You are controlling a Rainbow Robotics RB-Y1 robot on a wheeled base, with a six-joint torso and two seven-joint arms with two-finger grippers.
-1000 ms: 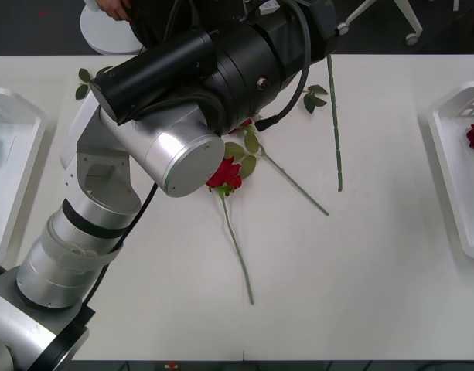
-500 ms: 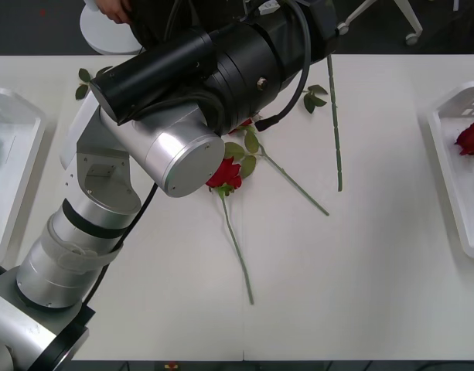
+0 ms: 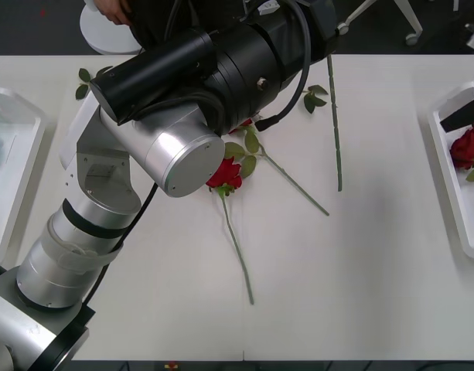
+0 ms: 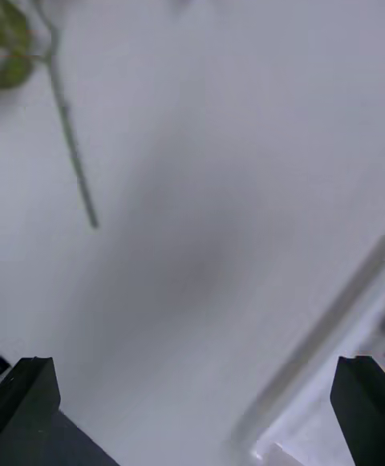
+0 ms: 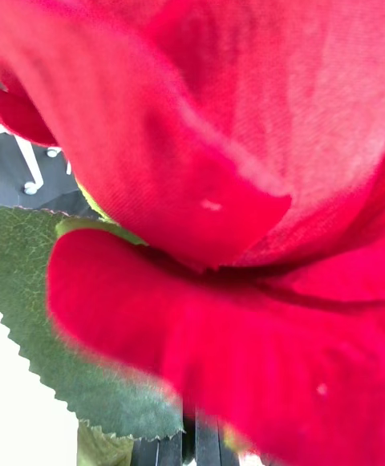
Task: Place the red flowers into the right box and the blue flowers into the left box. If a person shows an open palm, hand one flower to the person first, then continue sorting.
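My left arm reaches across the middle of the table to its far edge. There my left gripper (image 3: 325, 35) holds a red flower (image 5: 241, 193) whose head sits close in the left wrist view. Its long stem (image 3: 335, 124) hangs down over the table. Two more red flowers lie on the table: one head (image 3: 225, 174) by my elbow, and another stem (image 3: 294, 183) running out from under the arm. A further red flower (image 3: 462, 147) lies in the right box (image 3: 453, 185). My right gripper (image 4: 192, 402) hovers open by that box's rim (image 4: 321, 370). The left box (image 3: 24, 124) is at the left edge.
Loose green leaves lie at the far left (image 3: 83, 81) and near the held stem (image 3: 314, 97). The near half of the table between the two boxes is bare apart from one stem (image 3: 238, 251).
The red flower in the right box has shifted left and toward me, a leaf now showing beside it. A black finger of my right gripper has come into the front view. The left arm is still.
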